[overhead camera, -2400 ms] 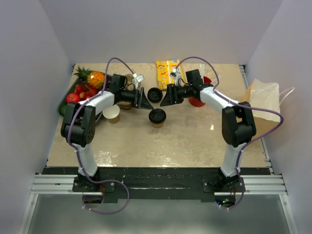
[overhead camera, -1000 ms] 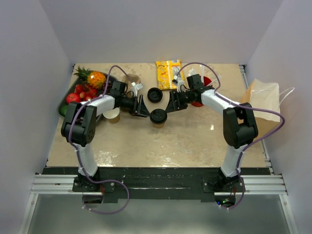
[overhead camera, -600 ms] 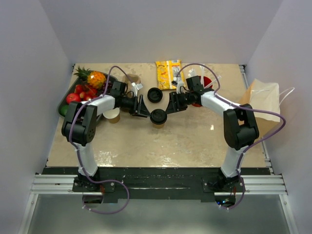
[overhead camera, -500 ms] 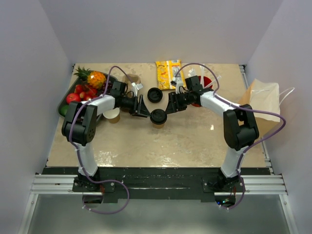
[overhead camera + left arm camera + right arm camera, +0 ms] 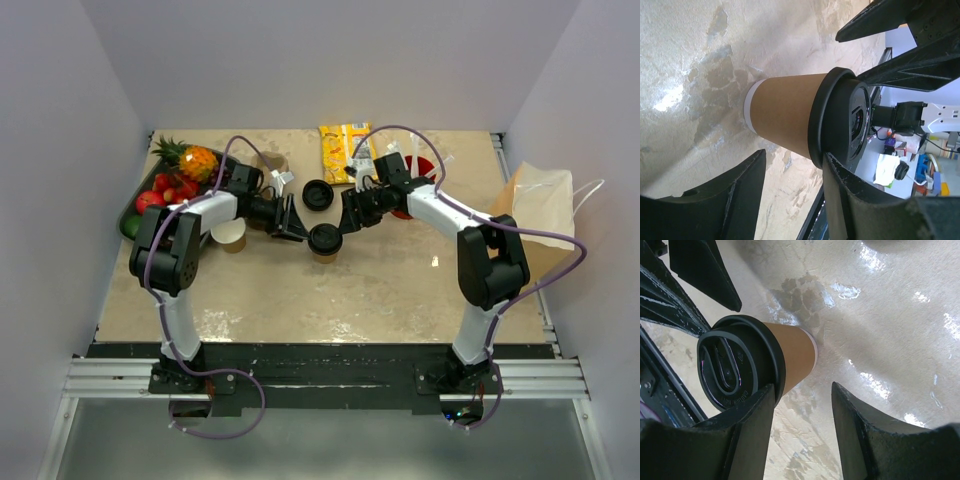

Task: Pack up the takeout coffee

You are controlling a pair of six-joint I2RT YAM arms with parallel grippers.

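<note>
Beige mottled table (image 5: 300,290), white walls on three sides. Takeout coffee (image 5: 323,240) stands upright at mid-table, lid on, just in front of a loose black lid (image 5: 318,194). Left gripper (image 5: 296,224) is at the cup's left, right gripper (image 5: 345,215) at its right, both low and aimed at it. Each wrist view shows that gripper's fingers spread, bare table in the gap, and the cup's lid rim at or against one fingertip; neither is clamped. Lidless cup (image 5: 230,233) stands beside the left arm. Fruit tray (image 5: 132,212) far left, yellow packet (image 5: 343,152) at rear, paper bag (image 5: 545,215) at right edge.
</note>
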